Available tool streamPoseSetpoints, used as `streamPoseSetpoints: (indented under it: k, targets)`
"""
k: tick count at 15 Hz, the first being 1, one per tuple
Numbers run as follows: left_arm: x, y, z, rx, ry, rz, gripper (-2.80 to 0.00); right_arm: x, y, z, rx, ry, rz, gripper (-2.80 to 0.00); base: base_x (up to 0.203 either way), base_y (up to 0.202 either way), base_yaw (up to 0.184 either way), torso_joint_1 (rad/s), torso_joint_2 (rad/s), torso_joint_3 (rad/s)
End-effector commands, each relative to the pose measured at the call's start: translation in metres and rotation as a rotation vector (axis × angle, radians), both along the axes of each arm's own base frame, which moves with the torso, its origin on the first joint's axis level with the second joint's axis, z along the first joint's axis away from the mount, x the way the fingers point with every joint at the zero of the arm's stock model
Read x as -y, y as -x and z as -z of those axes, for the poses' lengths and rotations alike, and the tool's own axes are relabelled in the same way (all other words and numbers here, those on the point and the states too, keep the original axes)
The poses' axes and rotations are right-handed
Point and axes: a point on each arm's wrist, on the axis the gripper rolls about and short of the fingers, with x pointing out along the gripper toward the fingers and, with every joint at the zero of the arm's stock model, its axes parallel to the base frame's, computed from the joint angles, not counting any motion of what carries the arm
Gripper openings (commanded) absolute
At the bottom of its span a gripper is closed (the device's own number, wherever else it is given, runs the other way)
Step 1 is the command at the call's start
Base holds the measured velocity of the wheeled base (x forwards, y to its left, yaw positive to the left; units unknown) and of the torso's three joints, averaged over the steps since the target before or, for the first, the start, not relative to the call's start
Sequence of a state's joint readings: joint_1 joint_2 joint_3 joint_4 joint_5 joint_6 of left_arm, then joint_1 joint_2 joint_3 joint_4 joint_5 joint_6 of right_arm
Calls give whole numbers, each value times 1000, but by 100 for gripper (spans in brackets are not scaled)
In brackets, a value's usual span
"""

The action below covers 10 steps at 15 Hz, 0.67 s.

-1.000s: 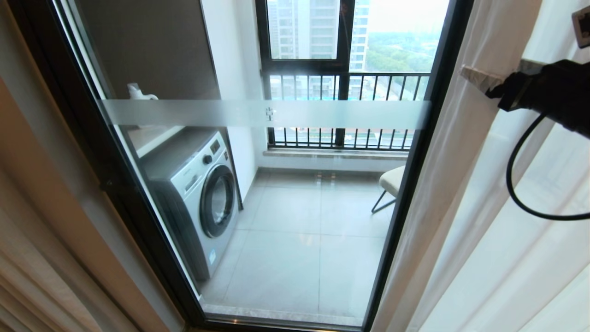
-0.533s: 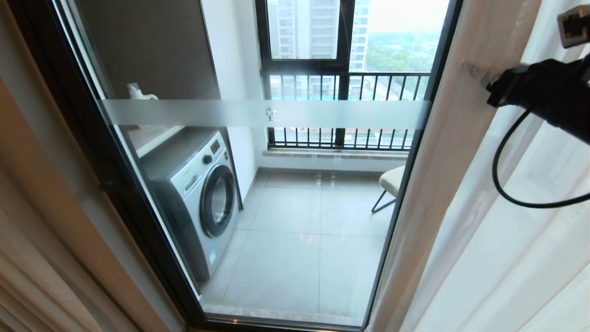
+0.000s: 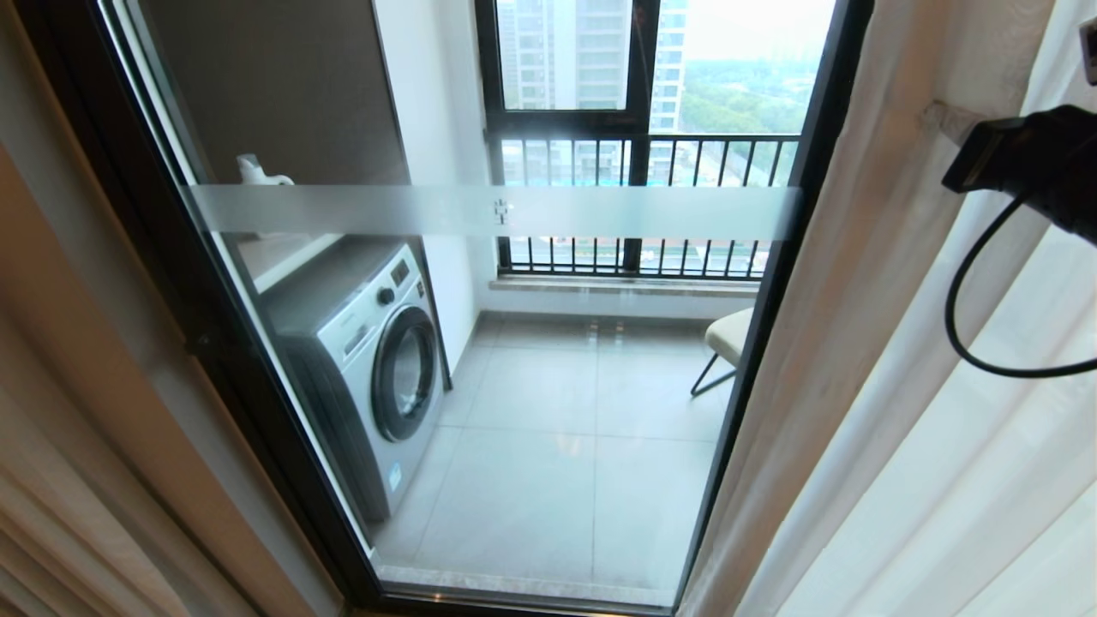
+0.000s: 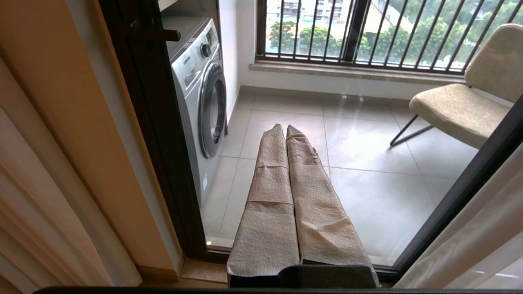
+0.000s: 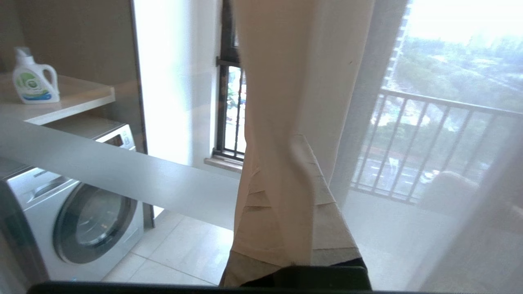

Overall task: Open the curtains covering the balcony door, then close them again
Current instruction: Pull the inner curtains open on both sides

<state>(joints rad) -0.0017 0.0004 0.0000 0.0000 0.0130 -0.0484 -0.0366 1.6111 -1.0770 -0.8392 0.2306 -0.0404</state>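
**Right gripper pinched on the sheer's edge, balcony door uncovered**

From the head view, you have the right gripper (image 3: 943,120) raised at the upper right, its wrapped fingers pressed together into the leading edge of the thin, see-through white pleated sheer curtain (image 3: 891,360). The fabric bunches and dents just where the tips meet it. A black cable (image 3: 964,334) loops down from the black wrist. Just beyond the fingertips, away from the arm, stands the tall glass balcony door in its black metal frame (image 3: 776,291), its pane uncovered and crossed by a frosted white horizontal stripe (image 3: 480,212). Far across the door from your hand, a cream-beige pleated curtain hangs beyond a strip of wall beside the frame.

In the left wrist view, the left gripper (image 4: 285,130) has its two tan cloth-wrapped fingers (image 4: 269,196) closed flat against each other with nothing between them. It points at the lower glass; ahead of it, behind the pane, stand a white front-loading washing machine (image 4: 202,94) and a beige cushioned chair (image 4: 457,110).

In the right wrist view, a fold of the sheer drapes over the right gripper's closed fingers (image 5: 322,220) and runs upward from them. A white detergent bottle (image 5: 34,77) sits on a shelf behind the glass.
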Motion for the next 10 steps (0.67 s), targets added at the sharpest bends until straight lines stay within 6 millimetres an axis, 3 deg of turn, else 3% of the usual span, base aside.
streamPoseSetpoints:
  k: [1, 6, 10]
  targets:
    - [0, 0, 0, 0, 1, -1, -280, 11, 10, -8, 30, -3, 53, -280, 0, 0, 0, 0, 0, 0]
    - [0, 0, 0, 0, 1, -1, -280, 37, 40, -2, 12, -5, 164, -280, 0, 0, 0, 0, 0, 0]
    - [0, 0, 0, 0, 1, -1, -280, 46, 62, 2, 7, -6, 216, -280, 0, 0, 0, 0, 0, 0]
